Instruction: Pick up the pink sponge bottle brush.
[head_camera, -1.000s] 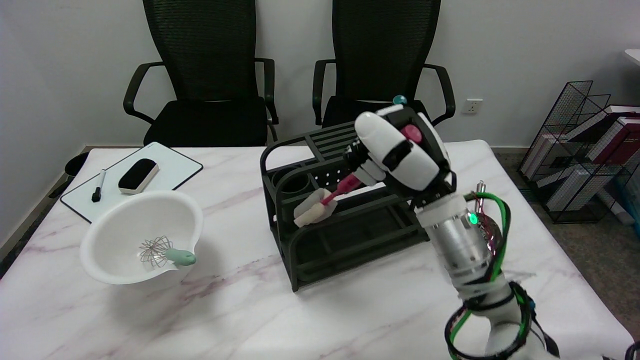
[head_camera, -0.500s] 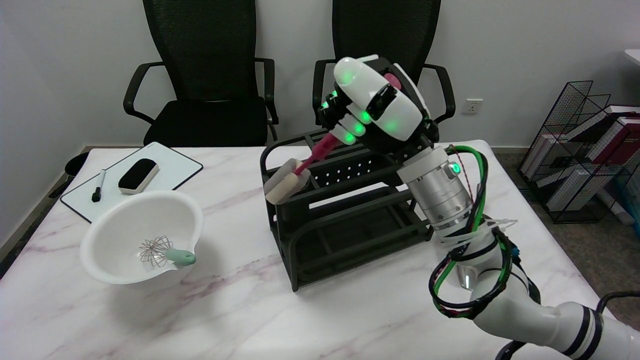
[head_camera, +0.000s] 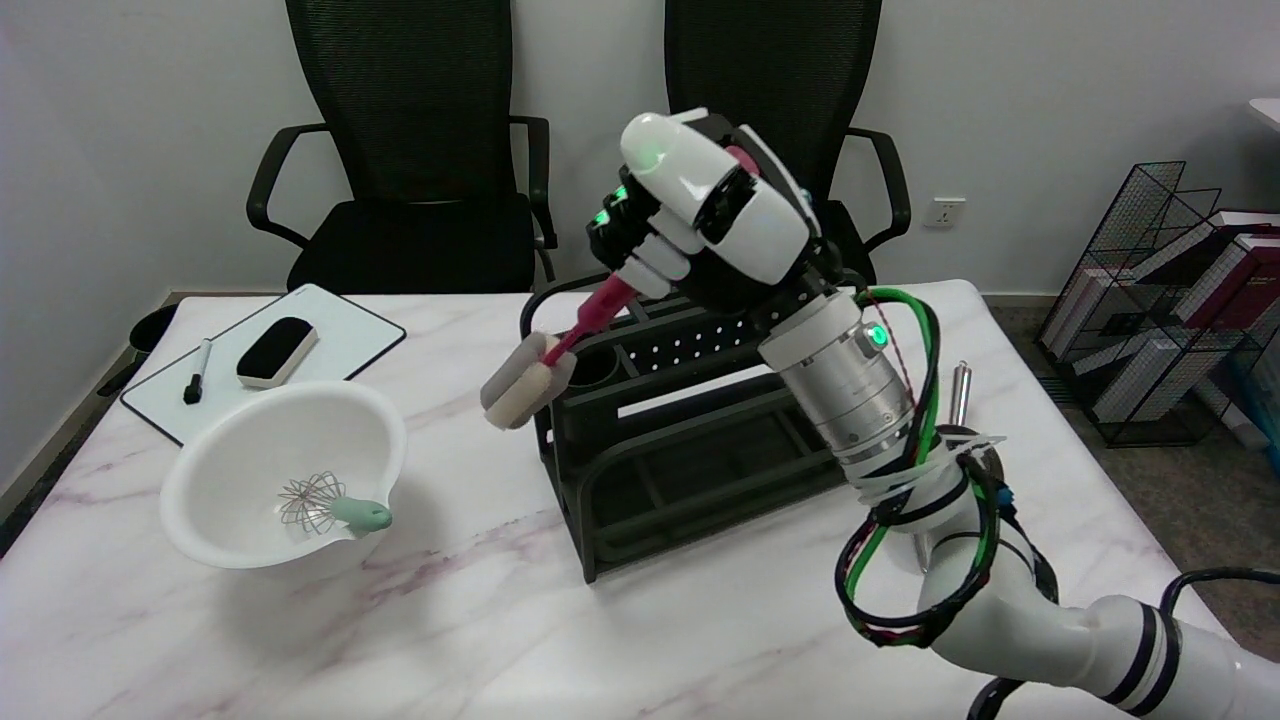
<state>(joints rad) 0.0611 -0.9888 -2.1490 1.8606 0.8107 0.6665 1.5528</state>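
- Plainly, the lifting step is the one in hand: the robot's right black-and-white hand (head_camera: 700, 225) has its fingers wrapped round the pink handle of the pink sponge bottle brush (head_camera: 560, 345), and the brush hangs in the air.
- The brush slopes down toward seven o'clock from the hand, its pale grey-beige sponge head lowest, just outside the left end of the black metal dish rack (head_camera: 690, 440) and above the white marble-patterned table (head_camera: 450, 620); whether the head brushes the rack's end rail I cannot tell.
- At about nine o'clock from the rack sits the white plastic mixing bowl (head_camera: 250, 450) with a small wire whisk with a mint-green handle (head_camera: 330, 505) inside it, well apart from the brush.
- At about nine o'clock from the rack, too, lies the small whiteboard (head_camera: 340, 335) carrying a black eraser and a marker.
- Judged from this, the pick is nearly done: the brush looks free of the rack's compartments.
- What remains, I judge, calls for a steady hold, since the grip sits far up the handle and the head end could swing, and for enough height to keep the sponge away from the rack's rail and the bowl's rim.
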